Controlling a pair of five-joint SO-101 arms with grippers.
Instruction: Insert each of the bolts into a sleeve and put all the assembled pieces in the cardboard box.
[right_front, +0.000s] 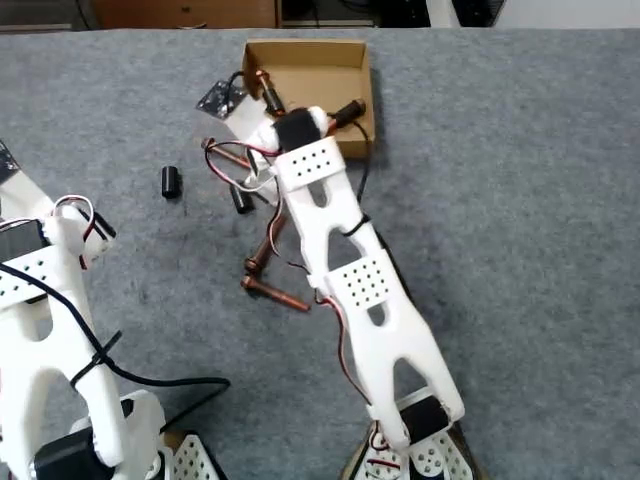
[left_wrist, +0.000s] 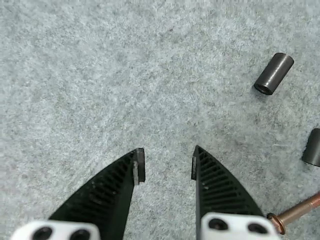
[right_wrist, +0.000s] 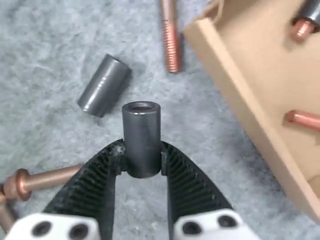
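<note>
The grey counter (right_front: 520, 200) carries the cardboard box (right_front: 300, 44) just beyond the right pincer (right_wrist: 141, 152). That pincer is clamped on a sleeve (right_wrist: 141, 125), whose long axis runs straight out from the jaws with the open bore at the far end. The left pincer (left_wrist: 167, 167) hangs part-spread over the counter, holding nothing. A loose bolt (left_wrist: 297, 210) lies close beside it, so I'd judge that arm the one to fetch it.

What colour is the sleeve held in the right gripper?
The sleeve is dark grey, nearly black; clearest in the right wrist view.
</note>
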